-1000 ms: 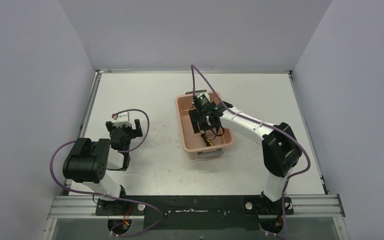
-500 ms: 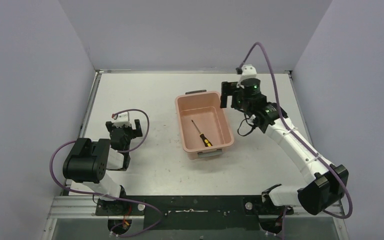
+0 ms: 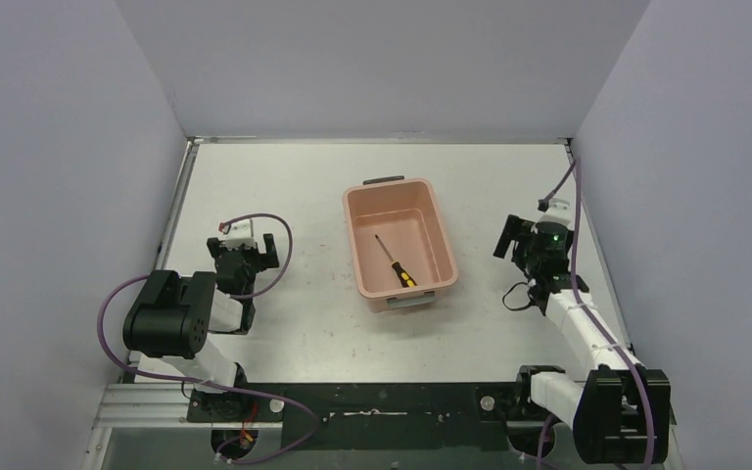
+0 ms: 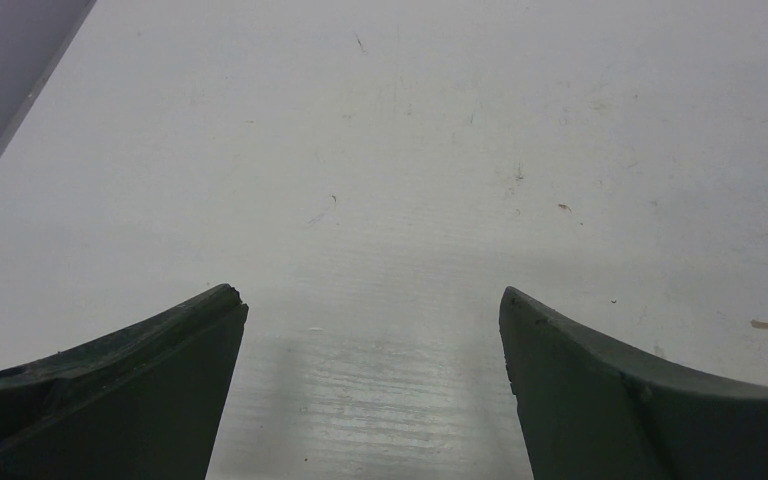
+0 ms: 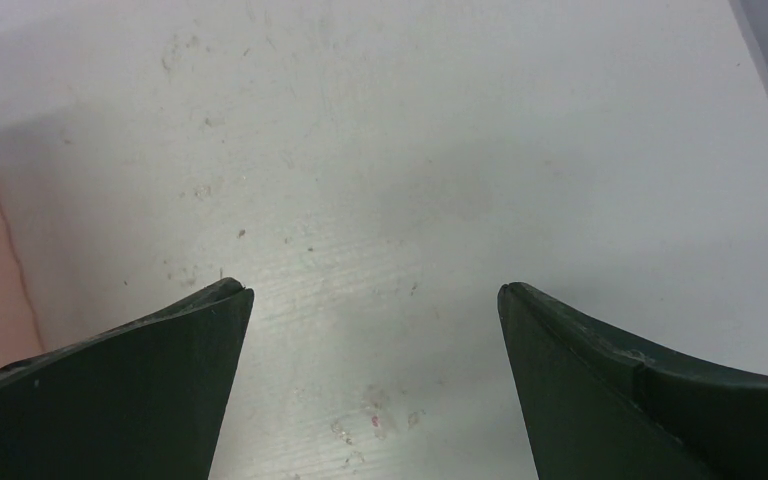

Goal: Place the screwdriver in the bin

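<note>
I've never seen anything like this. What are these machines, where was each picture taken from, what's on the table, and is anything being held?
Two robot arms, the left arm and the right arm, are bolted at the near edge of a white table. One camera looks down from above; two sit on the wrists, where the dark wedges are gripper fingers. On the table stands a salmon-pink rectangular plastic bin with a small black-and-yellow-handled screwdriver lying inside. The left gripper and right gripper are open, holding nothing.
</note>
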Controlling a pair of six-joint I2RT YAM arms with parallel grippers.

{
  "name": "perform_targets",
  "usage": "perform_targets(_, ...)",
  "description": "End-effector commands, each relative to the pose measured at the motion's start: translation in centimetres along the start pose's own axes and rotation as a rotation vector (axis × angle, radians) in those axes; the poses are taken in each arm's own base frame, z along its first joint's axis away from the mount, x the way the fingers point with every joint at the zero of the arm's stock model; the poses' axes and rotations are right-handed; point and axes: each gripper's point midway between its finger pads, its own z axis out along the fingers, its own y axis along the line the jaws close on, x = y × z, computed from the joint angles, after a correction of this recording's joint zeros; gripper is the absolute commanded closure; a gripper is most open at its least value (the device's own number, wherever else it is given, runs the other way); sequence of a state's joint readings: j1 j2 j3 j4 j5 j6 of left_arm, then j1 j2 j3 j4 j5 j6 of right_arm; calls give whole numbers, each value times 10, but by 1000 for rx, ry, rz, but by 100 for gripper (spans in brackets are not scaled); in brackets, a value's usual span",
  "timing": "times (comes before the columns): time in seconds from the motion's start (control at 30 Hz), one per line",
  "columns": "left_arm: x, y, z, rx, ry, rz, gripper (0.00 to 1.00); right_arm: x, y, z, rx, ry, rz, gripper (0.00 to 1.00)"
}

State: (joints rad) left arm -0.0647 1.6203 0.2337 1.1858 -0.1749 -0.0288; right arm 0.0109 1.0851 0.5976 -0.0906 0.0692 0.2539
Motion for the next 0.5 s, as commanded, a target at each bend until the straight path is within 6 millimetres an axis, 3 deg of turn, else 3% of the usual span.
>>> perform_targets(0.0, -18, -2, 6, 3, -58, -4, 3, -32, 9, -2, -79, -247, 24, 0)
perform_targets(0.23, -17, -2, 6, 2, -58, -3, 3, -5, 0, -1, -60, -270, 20, 0)
perform_targets(0.47, -18, -2, 5, 3, -61, -4, 3, -2, 2, 0, -73, -263, 34, 0)
